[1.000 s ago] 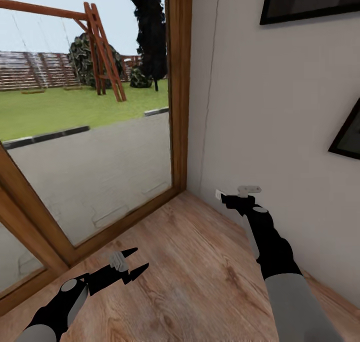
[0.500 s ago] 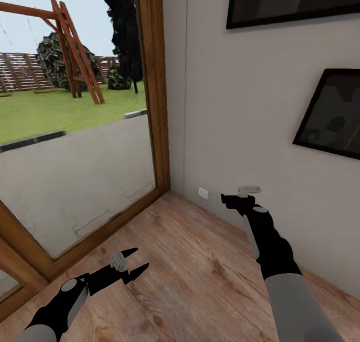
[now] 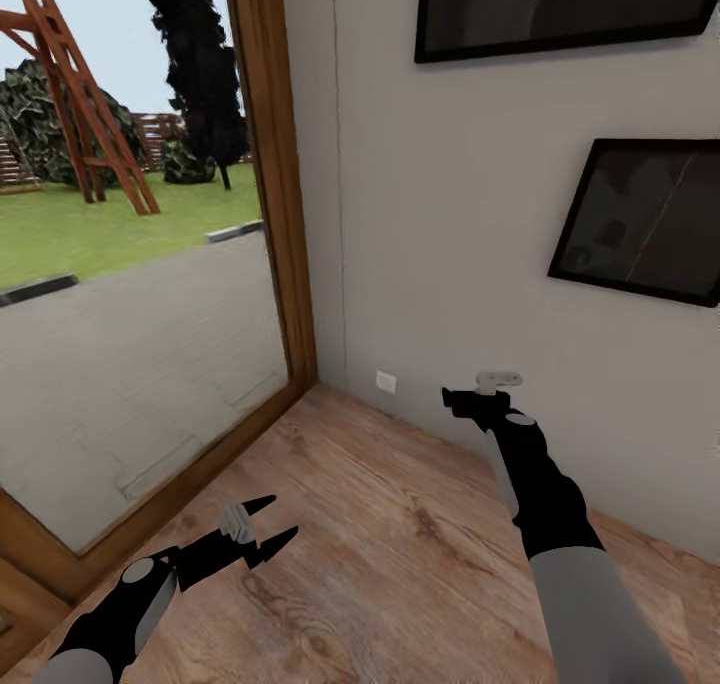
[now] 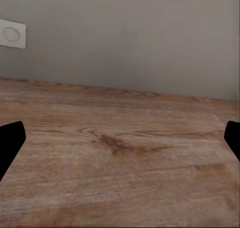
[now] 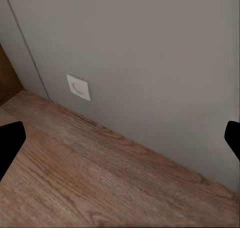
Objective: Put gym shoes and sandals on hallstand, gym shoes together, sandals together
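Observation:
The gym shoes, the sandals and the hallstand are out of view. The corridor floor [image 3: 400, 544] of light brown planks lies bare under both arms and runs into a corner. Low over the planks at the near left, my left gripper [image 3: 281, 520] is open with nothing between its fingers. My right gripper [image 3: 446, 396] is held higher, close to the grey wall, and is also open and empty. In both wrist views the black fingertips [image 4: 10, 140] [image 5: 10, 138] stand far apart over the floor [image 4: 120, 158] [image 5: 85, 178].
A tall glass door in a wooden frame [image 3: 270, 214] closes the left side, with a garden outside. The grey wall [image 3: 450, 264] ahead carries two dark framed pictures [image 3: 560, 4] [image 3: 640, 219] and a white socket [image 3: 386, 380] [image 5: 78, 87] near the floor.
The whole picture has slid to the left, so the camera has turned right: less door and more wall with pictures shows. Both arms keep the same pose.

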Motion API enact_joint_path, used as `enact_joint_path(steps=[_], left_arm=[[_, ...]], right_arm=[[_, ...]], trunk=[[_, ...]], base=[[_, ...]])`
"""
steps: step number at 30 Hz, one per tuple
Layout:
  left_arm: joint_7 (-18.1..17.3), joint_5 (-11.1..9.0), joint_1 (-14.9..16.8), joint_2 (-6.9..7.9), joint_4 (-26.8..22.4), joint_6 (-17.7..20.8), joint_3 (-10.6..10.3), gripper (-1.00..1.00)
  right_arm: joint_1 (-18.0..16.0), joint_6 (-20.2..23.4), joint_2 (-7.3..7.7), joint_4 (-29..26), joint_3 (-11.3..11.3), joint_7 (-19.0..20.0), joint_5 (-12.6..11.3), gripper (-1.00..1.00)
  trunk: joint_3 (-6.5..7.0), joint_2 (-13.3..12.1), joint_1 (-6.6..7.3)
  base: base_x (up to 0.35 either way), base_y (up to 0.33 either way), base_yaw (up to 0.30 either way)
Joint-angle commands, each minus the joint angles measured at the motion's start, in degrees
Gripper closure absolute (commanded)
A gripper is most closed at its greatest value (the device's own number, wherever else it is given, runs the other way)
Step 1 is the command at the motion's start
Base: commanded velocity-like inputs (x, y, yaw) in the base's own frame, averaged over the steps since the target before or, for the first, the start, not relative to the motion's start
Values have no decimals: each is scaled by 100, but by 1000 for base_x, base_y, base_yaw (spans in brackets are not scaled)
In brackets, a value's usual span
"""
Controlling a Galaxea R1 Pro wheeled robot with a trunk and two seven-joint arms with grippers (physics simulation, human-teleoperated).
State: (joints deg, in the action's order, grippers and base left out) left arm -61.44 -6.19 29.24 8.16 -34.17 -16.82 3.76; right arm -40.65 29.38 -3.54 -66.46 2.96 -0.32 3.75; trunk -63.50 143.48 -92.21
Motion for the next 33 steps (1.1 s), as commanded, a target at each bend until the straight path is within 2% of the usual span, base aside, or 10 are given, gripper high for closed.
enact_joint_path(steps=[1,11,27,33], left_arm=[[-17,-13,3,1,7,-32,2,-100],[-17,-13,3,1,9,-32,2,-100],[-17,-13,3,1,7,-32,2,-100],[-17,-13,3,1,9,-32,2,-100]], right_arm=[[-4,33,-6,-7,6,6,38,-100],[-4,33,-6,-7,11,6,38,-100],[-4,33,-6,-7,11,6,38,-100],[-4,33,-6,-7,11,6,38,-100]], trunk=[[-5,2,2],[-5,2,2],[-5,2,2],[-5,2,2]], base=[[-137,254,-109],[-220,152,-57],[-299,8,-242],[-190,1,-254]])
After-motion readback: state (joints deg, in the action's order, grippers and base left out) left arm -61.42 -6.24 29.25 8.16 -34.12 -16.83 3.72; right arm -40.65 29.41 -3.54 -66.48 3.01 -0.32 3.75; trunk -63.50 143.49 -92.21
